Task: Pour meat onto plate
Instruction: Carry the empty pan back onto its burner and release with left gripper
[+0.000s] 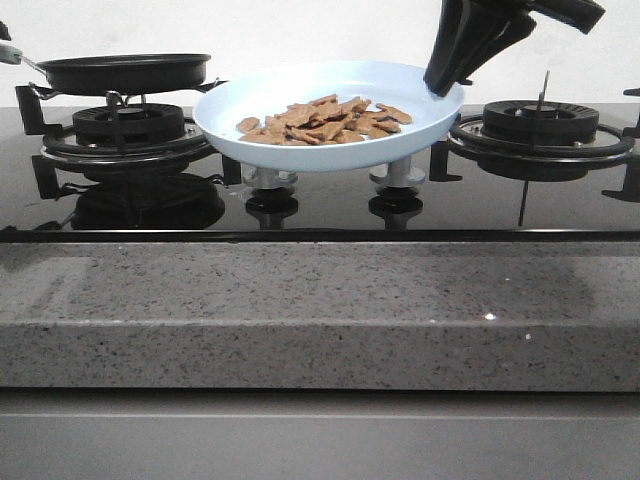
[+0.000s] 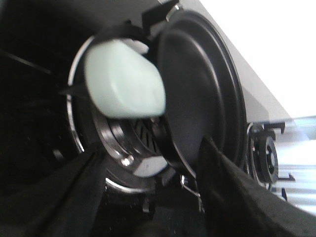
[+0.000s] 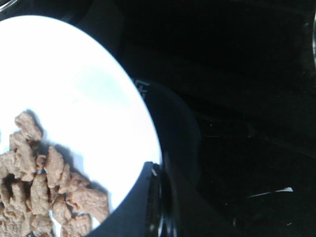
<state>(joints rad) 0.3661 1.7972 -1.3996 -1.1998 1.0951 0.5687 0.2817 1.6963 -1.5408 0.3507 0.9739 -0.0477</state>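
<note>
Holding the shallow pale-blue plate [image 1: 400, 85] by its rim with my right fingers [image 1: 445, 85], tan meat strips [image 1: 325, 120] already on it; next, setting it down gently.

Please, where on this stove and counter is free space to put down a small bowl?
The grey stone counter ledge in front of the hob is bare along its whole width. The right burner carries nothing. Crowded: the middle holds the plate with meat, the left burner carries the black pan.
</note>
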